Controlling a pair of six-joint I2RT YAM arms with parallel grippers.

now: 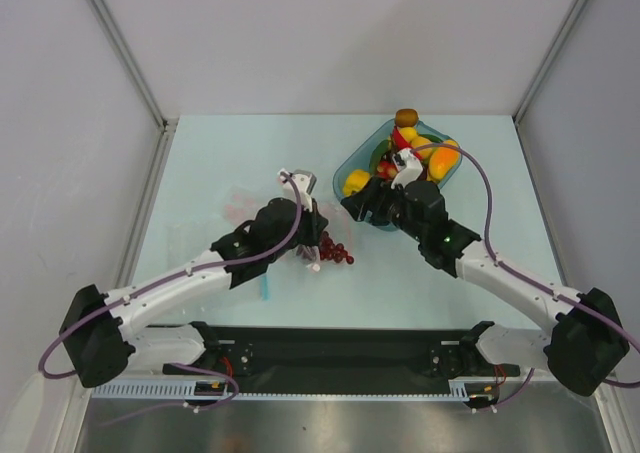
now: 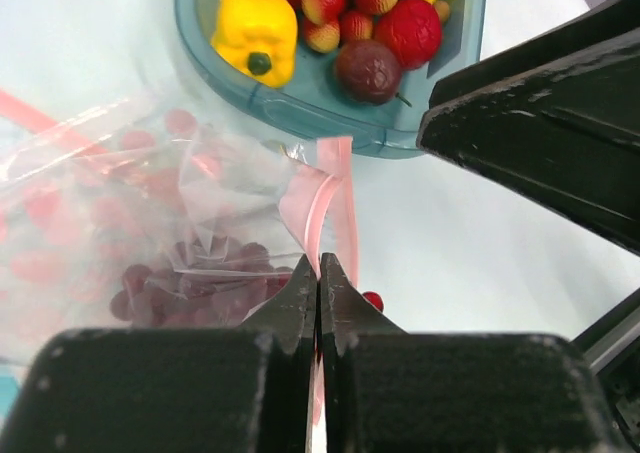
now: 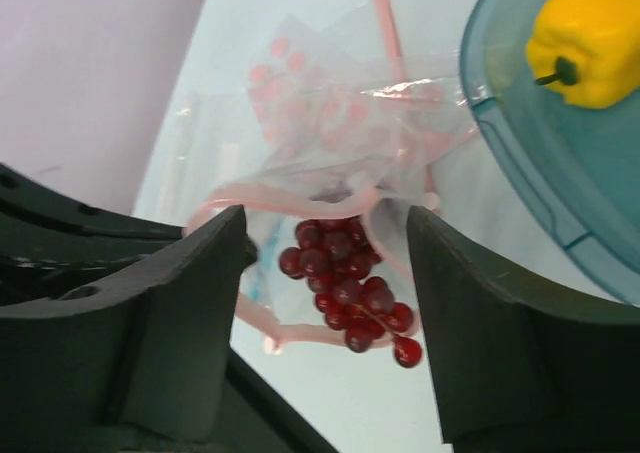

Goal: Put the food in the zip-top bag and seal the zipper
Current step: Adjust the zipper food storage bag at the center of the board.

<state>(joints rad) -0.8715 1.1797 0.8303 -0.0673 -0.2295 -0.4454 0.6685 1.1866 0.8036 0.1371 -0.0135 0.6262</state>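
Observation:
The clear zip-top bag (image 1: 248,209) lies left of centre; it also shows in the left wrist view (image 2: 130,213) and the right wrist view (image 3: 340,123). My left gripper (image 1: 306,245) (image 2: 319,265) is shut on the pink zipper (image 2: 322,188) at the bag's mouth. The mouth (image 3: 300,195) hangs open. The dark red grape bunch (image 1: 336,251) (image 3: 350,288) lies in the mouth, its lowest grapes sticking out. My right gripper (image 1: 358,207) (image 3: 325,223) is open and empty high up, a little beyond the grapes. The yellow pepper (image 2: 256,28) (image 3: 588,41) and other fruits (image 2: 375,23) sit in the teal dish.
The teal dish (image 1: 352,161) stands right of the bag, close under my right arm, with a brown fruit (image 1: 406,118) at its far rim. A thin blue strip (image 1: 266,289) lies on the table near my left arm. Grey walls enclose the table on three sides.

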